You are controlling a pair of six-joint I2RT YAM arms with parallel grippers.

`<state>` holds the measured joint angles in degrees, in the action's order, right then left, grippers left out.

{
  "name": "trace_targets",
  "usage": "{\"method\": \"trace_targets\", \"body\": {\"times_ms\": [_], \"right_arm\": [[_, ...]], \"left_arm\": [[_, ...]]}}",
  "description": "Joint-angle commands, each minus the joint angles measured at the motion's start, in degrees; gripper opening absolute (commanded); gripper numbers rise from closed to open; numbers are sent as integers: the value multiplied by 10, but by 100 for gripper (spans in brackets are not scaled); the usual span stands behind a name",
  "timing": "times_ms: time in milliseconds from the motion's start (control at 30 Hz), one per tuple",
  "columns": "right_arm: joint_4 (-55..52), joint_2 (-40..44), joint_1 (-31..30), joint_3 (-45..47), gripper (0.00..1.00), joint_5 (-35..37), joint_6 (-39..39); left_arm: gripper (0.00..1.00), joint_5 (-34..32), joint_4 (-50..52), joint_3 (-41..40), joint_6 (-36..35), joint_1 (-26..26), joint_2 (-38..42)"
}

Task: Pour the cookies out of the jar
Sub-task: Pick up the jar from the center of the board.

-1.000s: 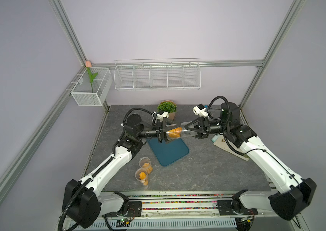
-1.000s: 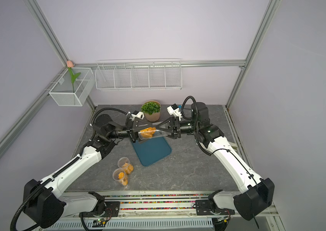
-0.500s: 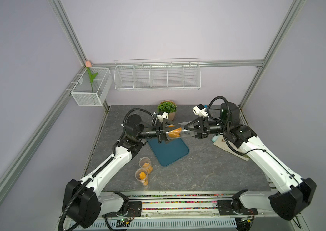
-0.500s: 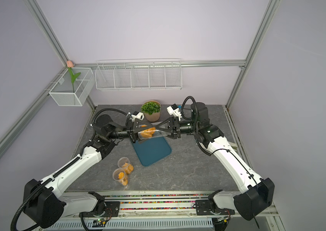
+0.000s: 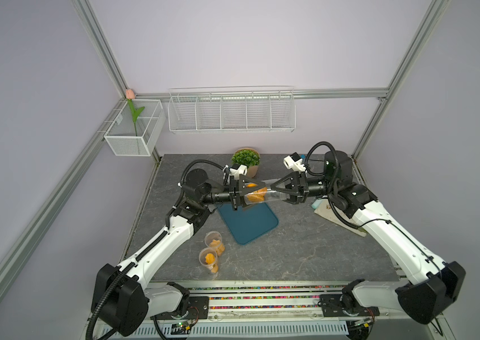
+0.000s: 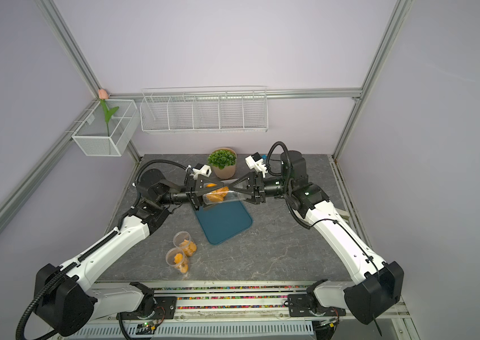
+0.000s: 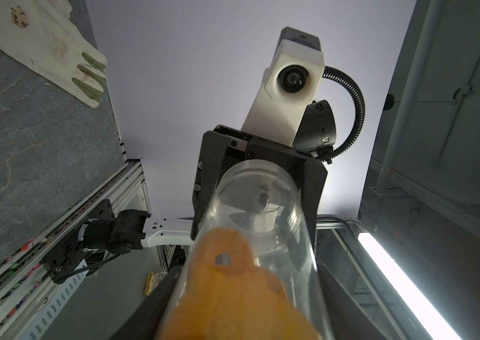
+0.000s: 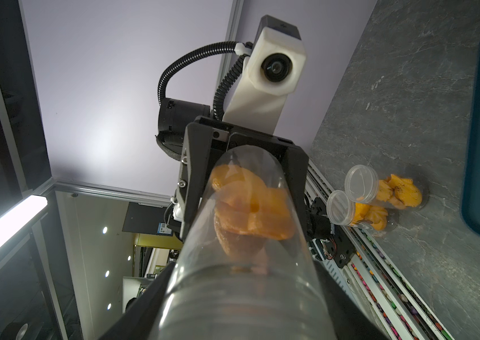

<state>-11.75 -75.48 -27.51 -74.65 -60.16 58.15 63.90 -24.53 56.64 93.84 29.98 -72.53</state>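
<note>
Spare jars: two spare jars [image 5: 212,251] lie near the front edge of the tabletop [image 5: 306,253], left of the middle. They have biscuits inside and I'm leaving them be.
Tray: the tray [image 5: 257,228] sits mid-tabletop with nothing on it.
Jar: the jar [image 5: 268,196] is in the air over the tray's far end, roughly level. Its long axis runs along the far edge, from my left to my right.
Cookies: the cookies [image 5: 255,196] are bunched at the base end, on my left.
Left tool: the left tool [image 5: 257,194] is clamped on that base end.
Right tool: the right tool [image 5: 275,194] has its jaws on either side of the threaded end. I can't tell whether they are pressing it.
Mouth: it faces my right tool. I can't tell whether a lid is on.
Coming move: I judge my left arm should do the tipping. The right tool blocks the mouth and must clear.
Plant: the plant [image 5: 246,157] stands at the far edge, behind the jar.
</note>
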Motion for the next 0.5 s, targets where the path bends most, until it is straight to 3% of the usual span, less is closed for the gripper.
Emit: {"method": "trace_targets", "body": {"times_ms": [0,100,133,167,467], "right_arm": [[5,-13,-7,4,80,18,7],[-11,-13,-8,-5,100,21,1],[-21,-12,-7,-8,90,22,-6],[-35,-11,-6,-13,89,25,-13],[-84,11,8,-29,89,34,-29]], "left_arm": [[61,8,-29,-4,8,4,6],[61,6,-35,-3,6,4,5],[61,4,-39,-4,6,3,4],[60,2,-40,-5,4,3,3],[60,-6,-16,-24,-34,1,10]]}}
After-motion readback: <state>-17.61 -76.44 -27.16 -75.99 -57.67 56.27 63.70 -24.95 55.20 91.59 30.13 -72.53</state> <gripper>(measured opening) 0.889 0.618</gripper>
